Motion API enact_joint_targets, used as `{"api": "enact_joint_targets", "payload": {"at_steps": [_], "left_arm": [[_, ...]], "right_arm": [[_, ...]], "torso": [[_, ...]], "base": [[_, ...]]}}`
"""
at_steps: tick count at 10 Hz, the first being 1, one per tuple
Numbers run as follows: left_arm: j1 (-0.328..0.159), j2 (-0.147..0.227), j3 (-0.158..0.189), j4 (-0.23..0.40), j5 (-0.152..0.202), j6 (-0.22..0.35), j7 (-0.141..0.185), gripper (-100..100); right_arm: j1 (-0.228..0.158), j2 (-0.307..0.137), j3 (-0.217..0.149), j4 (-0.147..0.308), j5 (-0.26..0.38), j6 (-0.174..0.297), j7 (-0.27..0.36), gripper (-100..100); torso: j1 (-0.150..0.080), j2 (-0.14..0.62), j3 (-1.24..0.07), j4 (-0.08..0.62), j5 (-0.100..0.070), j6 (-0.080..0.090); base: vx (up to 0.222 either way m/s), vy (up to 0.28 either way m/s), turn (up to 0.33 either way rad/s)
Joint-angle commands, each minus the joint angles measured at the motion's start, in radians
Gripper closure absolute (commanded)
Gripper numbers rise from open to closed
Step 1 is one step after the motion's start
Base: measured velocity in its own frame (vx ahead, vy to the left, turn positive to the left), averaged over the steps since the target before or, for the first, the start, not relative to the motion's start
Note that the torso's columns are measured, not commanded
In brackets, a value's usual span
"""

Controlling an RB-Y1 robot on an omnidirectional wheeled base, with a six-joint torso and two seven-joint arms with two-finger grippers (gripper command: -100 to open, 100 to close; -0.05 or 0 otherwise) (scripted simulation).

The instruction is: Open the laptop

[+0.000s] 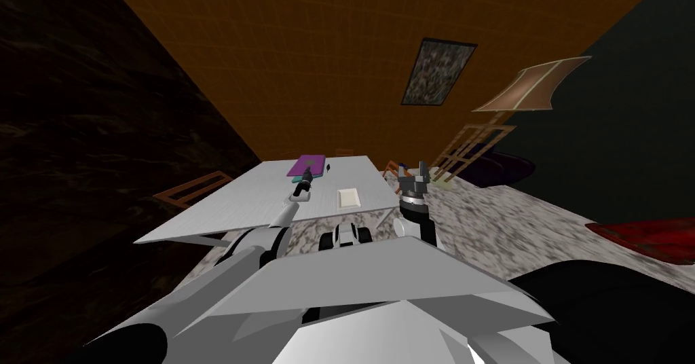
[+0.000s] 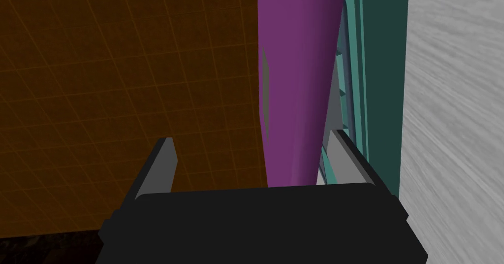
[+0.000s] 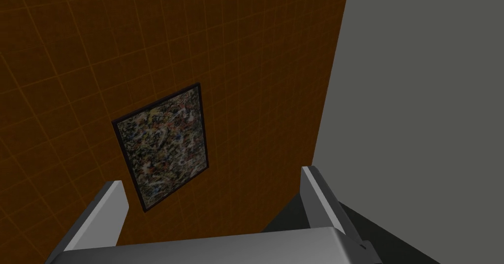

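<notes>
The laptop (image 1: 309,164) lies at the far end of the white table (image 1: 224,210), with a purple lid over a teal base. My left gripper (image 1: 309,174) reaches out to its near edge. In the left wrist view the purple lid (image 2: 295,79) stands a little off the teal base (image 2: 381,79), and its edge lies between my open fingers. One finger (image 2: 344,157) sits in the gap between lid and base, while the other (image 2: 162,165) is free on the lid's outer side. My right gripper (image 1: 415,176) is raised beside the table's right edge, its fingers (image 3: 320,197) open and empty.
A flat white pad (image 1: 348,198) lies on the table near me, and a small dark item (image 1: 328,168) sits right of the laptop. Wooden chairs stand at the table's left (image 1: 193,190) and far right (image 1: 391,170). A wooden frame (image 1: 475,149) stands further right.
</notes>
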Motion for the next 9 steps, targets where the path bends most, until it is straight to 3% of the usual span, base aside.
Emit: {"api": "enact_joint_targets", "payload": {"at_steps": [1,2,3,4,9], "left_arm": [[-0.022,0.001,-0.036,-0.036,0.015,0.046,0.003,-100],[-0.028,0.003,-0.051,-0.051,0.02,0.065,0.006,-100],[-0.024,0.0,-0.042,-0.037,0.018,0.053,0.005,-100],[-0.025,0.001,-0.044,-0.036,0.018,0.056,0.008,0],[-0.022,0.0,-0.044,-0.034,0.018,0.058,0.008,0]], "right_arm": [[0.0,0.0,0.0,0.0,0.0,0.0,0.0,0],[0.0,0.0,0.0,0.0,0.0,0.0,0.0,0],[0.0,0.0,0.0,0.0,0.0,0.0,0.0,0],[0.0,0.0,0.0,0.0,0.0,0.0,0.0,0],[0.0,0.0,0.0,0.0,0.0,0.0,0.0,0]], "torso": [[-0.001,0.0,0.0,0.0,0.0,0.002],[-0.002,0.0,0.0,0.0,0.0,0.0],[-0.001,0.0,0.0,0.0,-0.001,-0.001],[-0.001,-0.001,0.0,-0.001,0.0,0.0],[0.0,-0.003,-0.002,-0.003,0.001,0.0]], "base": [[-0.004,-0.01,0.072],[-0.005,-0.016,0.137],[-0.001,-0.009,0.026],[0.0,0.0,0.0],[0.0,0.0,0.0]]}}
